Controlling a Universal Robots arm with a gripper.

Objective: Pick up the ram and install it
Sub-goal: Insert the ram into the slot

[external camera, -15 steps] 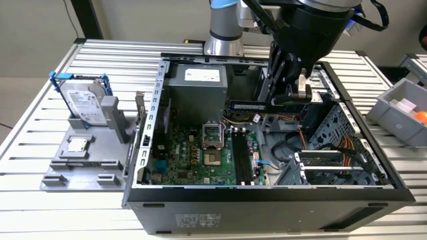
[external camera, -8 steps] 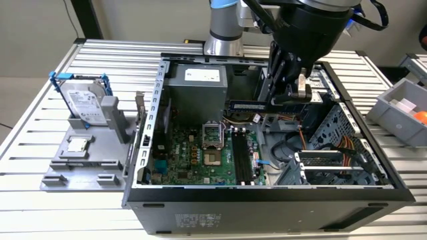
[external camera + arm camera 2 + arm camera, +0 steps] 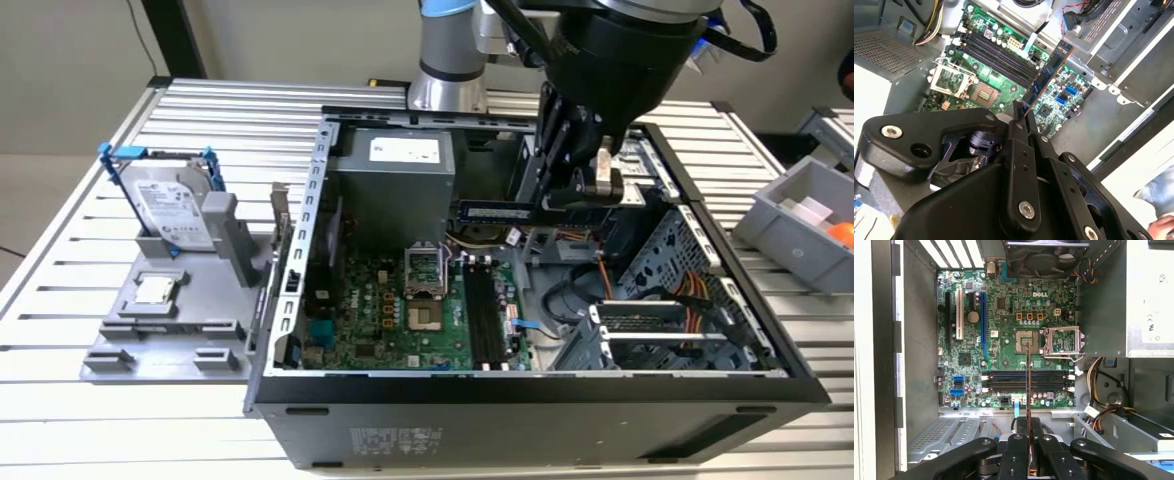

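My pincer (image 3: pixel 1023 116) is clamped around the middle of the ram (image 3: pixel 1047 74), w/ fingers (image 3: pixel 1015 131) tight on both faces. The rest of the stick juts out free.

In the first wrist view the pincer (image 3: pixel 1029 426) holds the ram (image 3: pixel 1028 385) edge-on. It's a thin line running crosswise over the black slots (image 3: pixel 1004 381) & not seated in any. It hangs in the air above the green board (image 3: pixel 1004 347), w/ the open chip socket (image 3: pixel 1054 342) just past the slots.

In the exterior view pincer (image 3: pixel 563 200) & ram (image 3: pixel 501 210) sit inside the open case (image 3: pixel 534 385), high up near the grey power box (image 3: pixel 394 170).

Outside the case, on the exterior view's left, a hard drive (image 3: pixel 167 205) in a blue frame stands upright on a grey tray (image 3: pixel 134 345). A small square chip (image 3: pixel 158 290) lies on the same tray near it. All on a slatted metal table (image 3: pixel 80 430).
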